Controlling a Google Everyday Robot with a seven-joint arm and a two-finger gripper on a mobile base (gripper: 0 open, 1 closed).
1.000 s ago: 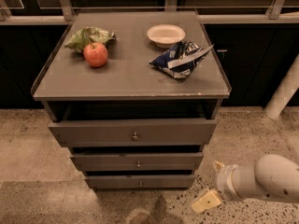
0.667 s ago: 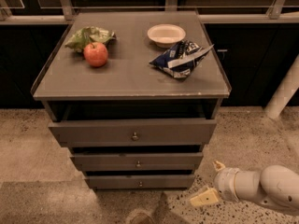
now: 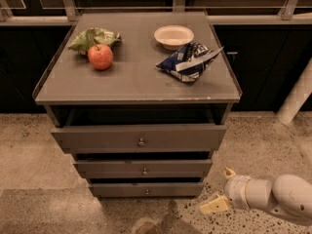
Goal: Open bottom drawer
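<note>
Stretched in from the lower right, low over the speckled floor: a white arm (image 3: 287,199), wrist aimed left. Just off the right end of the bottom drawer (image 3: 122,189), not touching: the gripper (image 3: 213,189). Fingers (image 3: 214,206) spread apart, gripping nothing. Lowest of three fronts under the bench (image 3: 136,84), small knob (image 3: 146,192) at centre: that bottom drawer.

Lower-right gripper (image 3: 222,189), arm (image 3: 288,199) edge-cropped
</note>
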